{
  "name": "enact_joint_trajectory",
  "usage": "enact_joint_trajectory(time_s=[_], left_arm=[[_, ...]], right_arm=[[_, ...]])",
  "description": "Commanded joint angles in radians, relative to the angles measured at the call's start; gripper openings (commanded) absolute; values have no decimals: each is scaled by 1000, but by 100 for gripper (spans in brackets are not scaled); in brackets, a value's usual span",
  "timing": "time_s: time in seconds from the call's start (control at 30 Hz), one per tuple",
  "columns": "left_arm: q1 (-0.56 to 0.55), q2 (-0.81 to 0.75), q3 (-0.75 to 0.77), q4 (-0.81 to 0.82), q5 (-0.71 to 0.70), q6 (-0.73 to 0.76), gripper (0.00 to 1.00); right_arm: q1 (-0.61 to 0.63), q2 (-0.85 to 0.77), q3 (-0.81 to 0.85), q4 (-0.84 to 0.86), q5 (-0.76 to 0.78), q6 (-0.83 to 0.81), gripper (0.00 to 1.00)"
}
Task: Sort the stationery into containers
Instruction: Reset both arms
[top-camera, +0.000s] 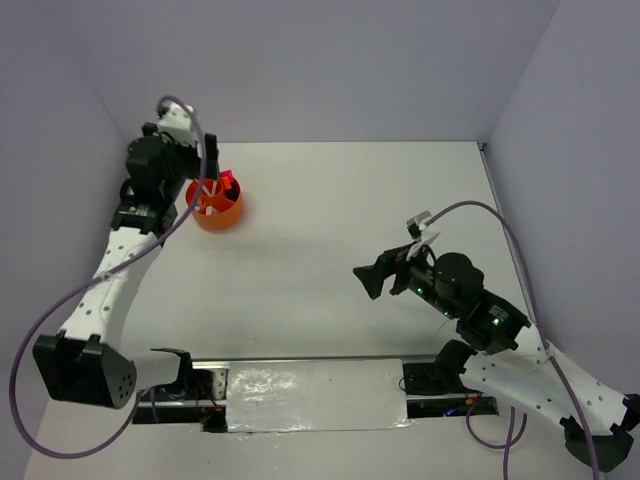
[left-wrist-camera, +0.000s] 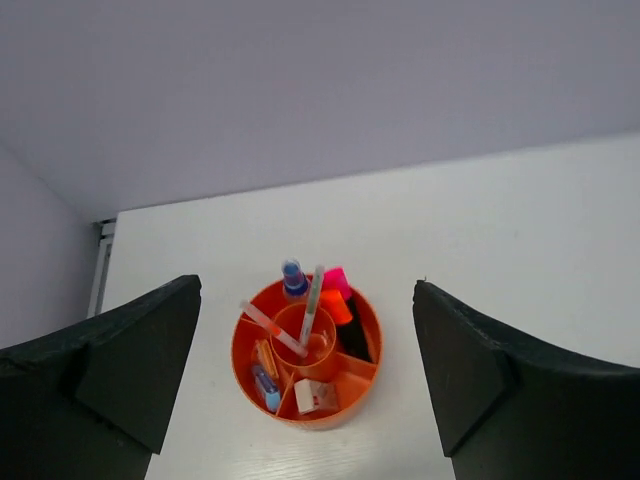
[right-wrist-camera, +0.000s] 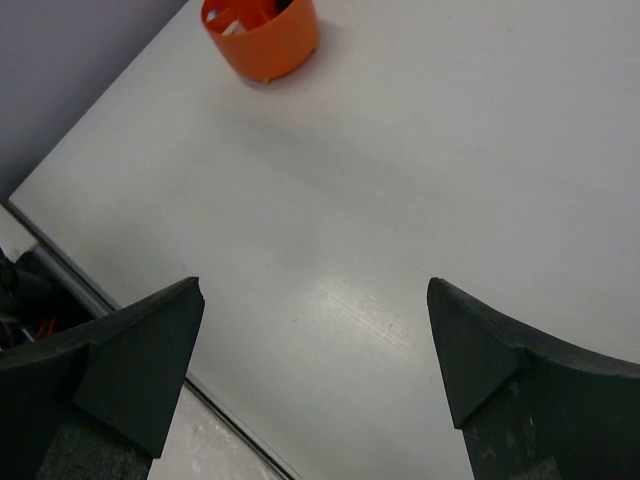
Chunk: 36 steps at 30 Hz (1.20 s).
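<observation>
The round orange cup (top-camera: 218, 218) stands at the far left of the table. In the left wrist view the cup (left-wrist-camera: 314, 420) holds a blue-capped bottle (left-wrist-camera: 293, 278), a grey pencil (left-wrist-camera: 313, 298), a pink highlighter (left-wrist-camera: 338, 279), an orange highlighter (left-wrist-camera: 339, 307), a thin orange pen (left-wrist-camera: 268, 327), a blue marker (left-wrist-camera: 267, 390) and a white eraser (left-wrist-camera: 306, 397). My left gripper (top-camera: 207, 178) hangs open and empty above the cup (left-wrist-camera: 308, 290). My right gripper (top-camera: 366, 280) is open and empty over bare table (right-wrist-camera: 315, 290), far from the cup (right-wrist-camera: 270, 45).
Grey walls close the table at the back and both sides. A silver taped strip (top-camera: 315, 395) lies along the near edge between the arm bases. The table's near edge shows in the right wrist view (right-wrist-camera: 60, 260).
</observation>
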<state>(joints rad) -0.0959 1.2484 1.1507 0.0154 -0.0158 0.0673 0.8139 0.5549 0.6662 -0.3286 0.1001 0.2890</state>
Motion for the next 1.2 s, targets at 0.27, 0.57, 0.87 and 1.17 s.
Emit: enact_joint_trajectory(time_s=[0.27,0.57,0.87,1.17], left_arm=[[-1,-536,-18,-583,-245,-505,99],[-2,-811,-54,-842,-133,-477,99],[-1,-914,-141,-911,-104,-413,99],[-1,-926,-143,-913,-93,-403,99]], right_arm=[[4,-1,504,-571,429,55,100],[4,-85,576,-730,440,59,100],[4,-138,555,-739,487,41,100],[4,-136,549,-736,486,52,100]])
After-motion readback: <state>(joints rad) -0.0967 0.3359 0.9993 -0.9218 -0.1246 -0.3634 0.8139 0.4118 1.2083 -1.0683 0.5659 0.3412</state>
